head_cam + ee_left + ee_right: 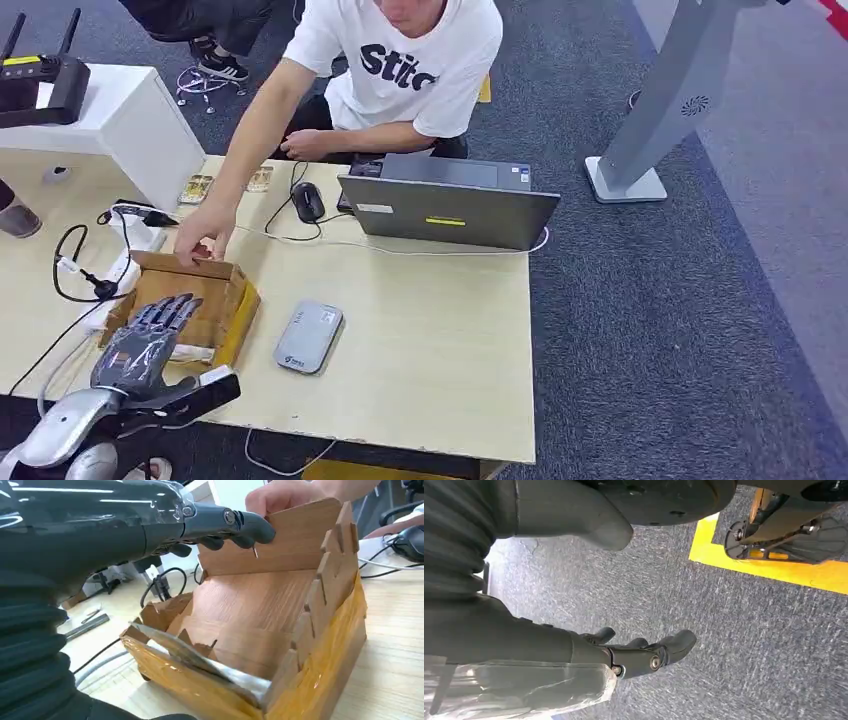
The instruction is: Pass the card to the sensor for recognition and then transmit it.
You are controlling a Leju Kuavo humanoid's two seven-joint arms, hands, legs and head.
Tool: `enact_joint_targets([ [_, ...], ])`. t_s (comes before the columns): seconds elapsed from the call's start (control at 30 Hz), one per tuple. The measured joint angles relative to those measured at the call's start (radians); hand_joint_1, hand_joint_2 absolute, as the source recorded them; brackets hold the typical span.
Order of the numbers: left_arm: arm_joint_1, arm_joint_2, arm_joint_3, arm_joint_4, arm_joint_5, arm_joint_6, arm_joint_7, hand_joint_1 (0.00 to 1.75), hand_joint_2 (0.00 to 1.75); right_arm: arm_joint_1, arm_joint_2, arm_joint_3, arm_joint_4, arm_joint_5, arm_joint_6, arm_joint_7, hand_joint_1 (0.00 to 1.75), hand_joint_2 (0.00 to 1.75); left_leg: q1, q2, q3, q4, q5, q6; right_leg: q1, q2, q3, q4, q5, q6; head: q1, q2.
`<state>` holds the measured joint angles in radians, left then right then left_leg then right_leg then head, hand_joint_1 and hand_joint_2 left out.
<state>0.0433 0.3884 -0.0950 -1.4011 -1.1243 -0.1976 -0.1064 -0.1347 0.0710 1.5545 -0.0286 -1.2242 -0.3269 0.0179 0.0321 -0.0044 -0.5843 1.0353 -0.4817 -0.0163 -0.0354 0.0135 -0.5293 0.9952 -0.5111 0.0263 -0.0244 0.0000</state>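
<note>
- Left hand, dark grey and many-fingered, hovers flat over the open wooden tray box with yellow taped sides; its fingers are spread and hold nothing.
- Right hand hangs beside the body over grey carpet, fingers loosely curled inward around nothing.
- Person's hand rests on the box's far wall; the reach should stay clear of it.
- Judgement: the step in hand is picking the card out of the box. The fingers need to lower toward the near wall and pinch the card by an exposed edge, not press it flat.
- Thin pale card leans tilted against the box's near wall, glossy and slightly bent; its printing cannot be read.
- Flat grey rounded sensor pad lies on the pale wooden table, just beside the box, on the side away from the arm.
</note>
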Motion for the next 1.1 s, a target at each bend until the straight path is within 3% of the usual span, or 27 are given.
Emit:
enact_joint_targets([
  [0.2,0.006,0.037,-0.017,-0.01,0.06,-0.031,0.013,0.0,1.75,0.0,0.0,0.0,0.0,0.013,0.001,0.002,0.0,1.75,0.0,0.0,0.0,0.0,0.0,0.0,0.0,0.0,0.0,0.0,0.0,0.0,0.0,0.0],
  [0.37,0.025,0.093,-0.024,-0.018,0.09,-0.094,0.061,0.0,1.75,0.0,0.0,0.0,0.0,0.027,0.001,0.01,0.0,1.75,0.0,0.0,0.0,0.0,0.0,0.0,0.0,0.0,0.0,0.0,0.0,0.0,0.0,0.0],
  [0.57,0.023,0.119,-0.031,-0.018,0.053,-0.087,0.095,0.0,1.75,0.0,0.0,0.0,0.0,0.03,0.001,0.013,0.0,1.75,0.0,0.0,0.0,0.0,0.0,0.0,0.0,-0.001,0.0,0.0,0.0,0.0,0.001,0.0],
  [0.73,0.01,0.11,-0.039,-0.005,0.004,-0.025,0.08,0.0,1.75,0.0,0.0,0.0,-0.002,0.041,0.001,0.012,0.0,1.75,0.0,0.0,0.0,0.0,0.0,0.0,0.0,-0.001,0.0,0.0,0.0,0.0,0.0,0.0],
  [1.1,-0.068,0.007,-0.054,0.085,-0.061,0.082,0.021,0.02,1.75,-0.002,0.0,0.001,-0.004,0.054,-0.001,0.008,0.0,1.75,0.0,0.0,0.0,0.0,0.0,0.0,0.0,-0.001,0.0,0.0,0.0,0.0,0.0,0.0],
])
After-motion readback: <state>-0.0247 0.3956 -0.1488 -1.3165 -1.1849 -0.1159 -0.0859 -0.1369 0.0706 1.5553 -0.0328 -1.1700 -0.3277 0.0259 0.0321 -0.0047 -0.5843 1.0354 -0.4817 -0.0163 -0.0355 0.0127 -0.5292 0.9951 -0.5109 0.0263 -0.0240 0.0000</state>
